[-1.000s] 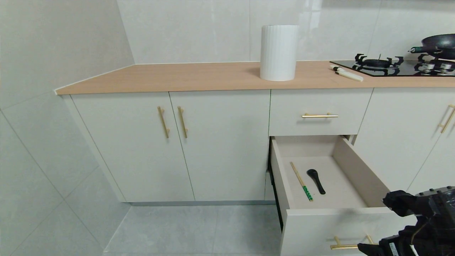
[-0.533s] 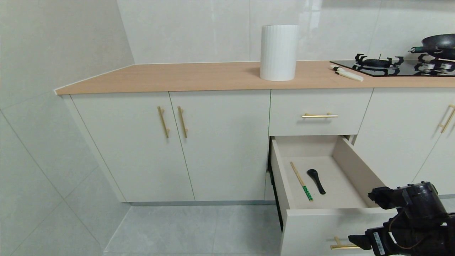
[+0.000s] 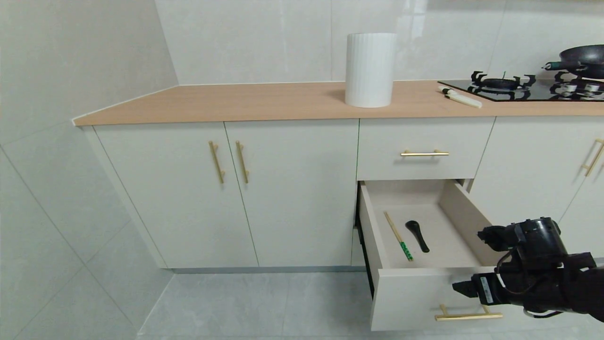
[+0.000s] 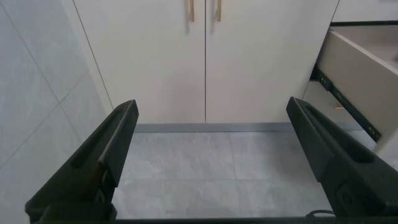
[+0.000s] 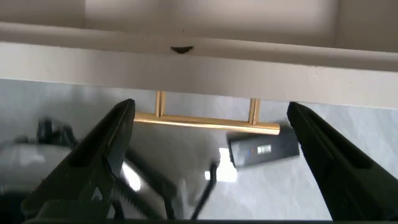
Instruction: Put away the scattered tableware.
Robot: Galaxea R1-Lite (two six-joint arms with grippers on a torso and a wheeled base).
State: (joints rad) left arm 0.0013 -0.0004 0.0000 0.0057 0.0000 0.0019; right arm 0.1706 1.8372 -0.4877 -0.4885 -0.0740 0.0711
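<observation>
Right gripper (image 3: 468,260) spread apart at open drawer (image 3: 415,293) front; chopsticks (image 3: 398,234), black spoon (image 3: 417,235) stowed; drawer not yet closed.

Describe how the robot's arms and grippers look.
Both the left gripper and the right gripper have two flat, matte black fingers that taper toward the tips. The right arm is black too, with a round, drum-like housing, thin black cables looping beside it, and a small white label with print.
</observation>
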